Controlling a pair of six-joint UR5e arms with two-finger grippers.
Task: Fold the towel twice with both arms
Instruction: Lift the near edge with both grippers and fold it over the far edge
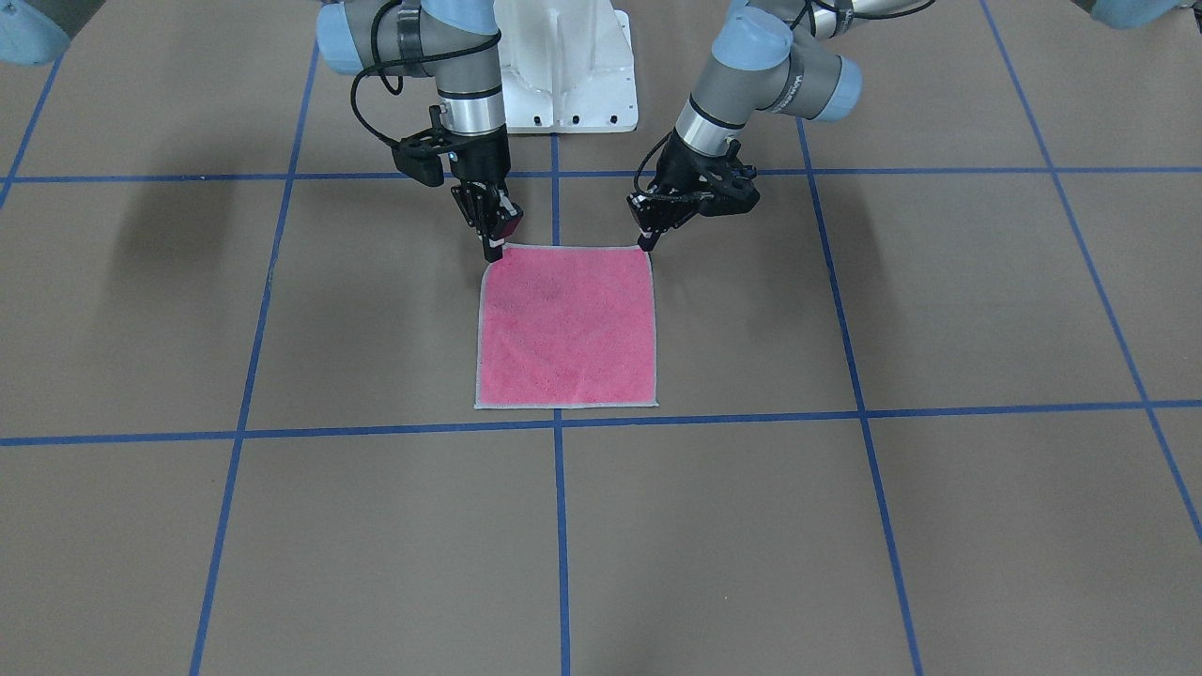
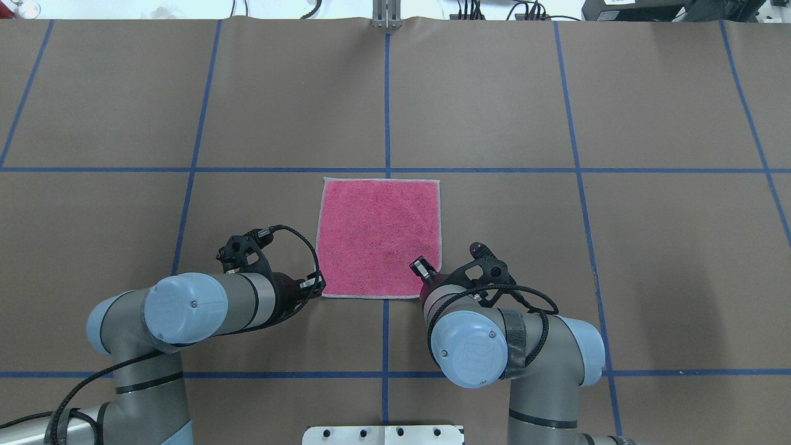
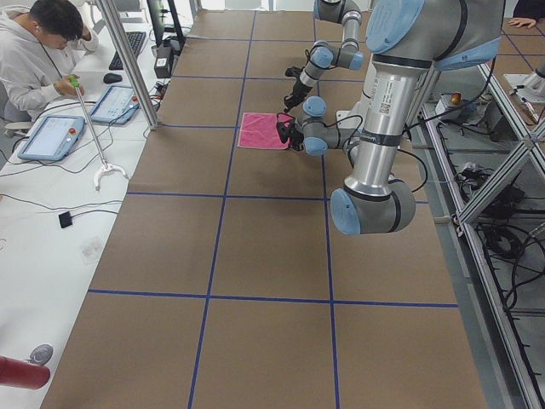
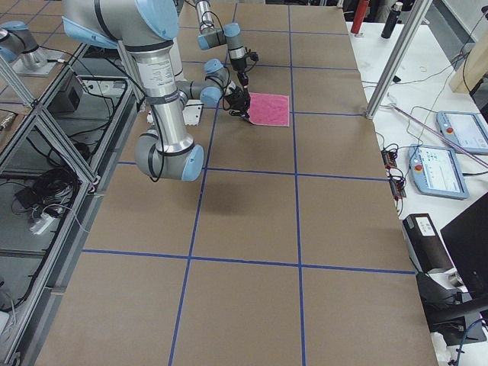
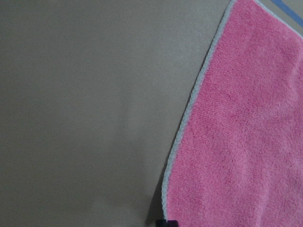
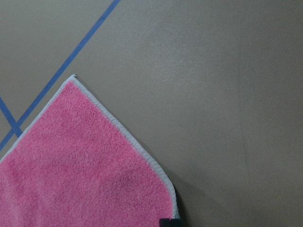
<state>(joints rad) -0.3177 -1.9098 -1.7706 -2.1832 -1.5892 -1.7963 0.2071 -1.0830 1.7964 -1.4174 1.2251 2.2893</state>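
The towel [image 1: 563,329] lies flat on the brown table, pink face up, with pale edging all round; it also shows in the overhead view [image 2: 380,238]. My left gripper [image 1: 646,244] is down at the towel's near corner on my left [image 2: 316,285], jaws together on the edge. In the left wrist view the towel [image 5: 246,132] runs down to the fingertips [image 5: 166,222]. My right gripper [image 1: 493,252] is down at the other near corner [image 2: 420,267], also pinched on it. The right wrist view shows the towel [image 6: 80,175] reaching the fingertips [image 6: 169,221].
The white pedestal base [image 1: 563,66] stands just behind the grippers. Blue tape lines [image 1: 560,526] divide the brown table into squares. An operator [image 3: 43,43] sits at a side bench with tablets [image 3: 51,136] beyond the table's far edge.
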